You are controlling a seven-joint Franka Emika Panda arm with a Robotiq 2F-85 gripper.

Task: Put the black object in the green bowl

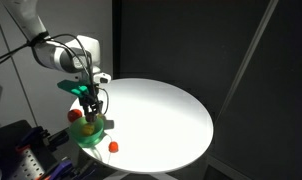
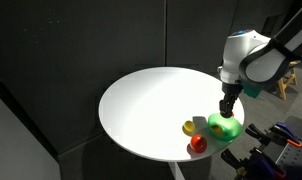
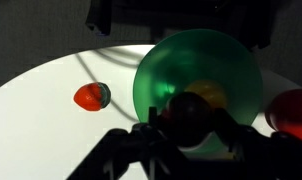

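The green bowl (image 3: 166, 70) stands near the edge of the round white table, seen in both exterior views (image 1: 91, 137) (image 2: 229, 131). My gripper (image 3: 186, 128) hangs just above the bowl, also visible in both exterior views (image 1: 89, 104) (image 2: 228, 106). It is shut on the black object (image 3: 184, 115), a small dark roundish lump held between the fingers over the bowl's inside. Something yellow (image 3: 209, 95) shows in the bowl behind the lump.
A red-orange ball (image 3: 88, 97) lies on the table beside the bowl (image 1: 113, 146). Another red thing (image 3: 291, 108) sits at the bowl's other side (image 2: 198, 144). A yellow ball (image 2: 189, 127) lies next to the bowl. The white table (image 1: 161, 110) ends close by.
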